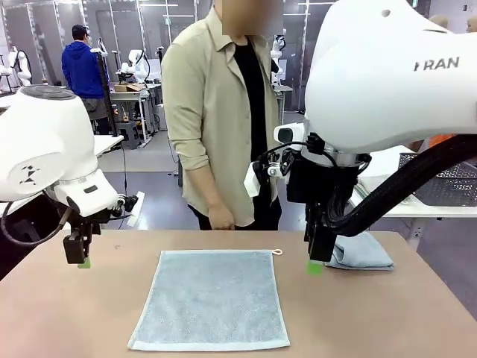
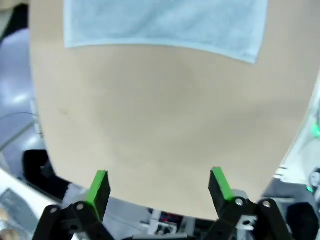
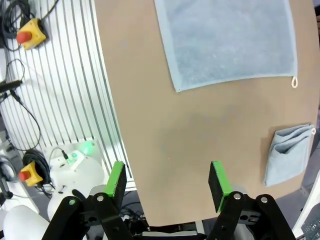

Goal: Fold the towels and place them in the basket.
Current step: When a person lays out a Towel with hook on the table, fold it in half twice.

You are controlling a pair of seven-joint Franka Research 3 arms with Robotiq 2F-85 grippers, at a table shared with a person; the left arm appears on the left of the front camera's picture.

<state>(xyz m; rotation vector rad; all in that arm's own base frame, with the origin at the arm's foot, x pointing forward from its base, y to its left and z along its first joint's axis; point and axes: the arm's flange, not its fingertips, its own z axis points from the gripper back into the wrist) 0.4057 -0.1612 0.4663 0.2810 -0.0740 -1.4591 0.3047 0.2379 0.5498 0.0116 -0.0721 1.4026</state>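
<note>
Towels, two, on the brown counter (image 1: 67, 313). Flat towel (image 1: 212, 298) spread open from the centre toward 6 o'clock in the front view, small loop (image 1: 277, 252) at its far corner toward 2 o'clock. Folded towel (image 1: 363, 252) at 4 o'clock near the counter's right edge, apart from the flat towel. Basket (image 1: 447, 179) off the counter at 3 o'clock, on a white table (image 1: 417, 209) behind, partly hidden by the right arm; contents impossible to make out.

Left jaws at 8 o'clock, high over the counter's left side, spread wide and gripping nothing, bare counter between the green pads (image 2: 100, 185). From the left wrist, flat towel (image 2: 165, 22) at 12 o'clock, well ahead of the pads.

Right jaws at 4 o'clock, high over the counter, just beside the folded towel, parted with nothing held. From the right wrist, flat towel (image 3: 227, 40) at 1 o'clock with its loop (image 3: 294, 82), folded towel (image 3: 287, 152) at 3 o'clock, neither touched.

Person (image 1: 216, 112) standing at 12 o'clock across the counter, one hand (image 1: 221, 216) hanging by the far edge.
</note>
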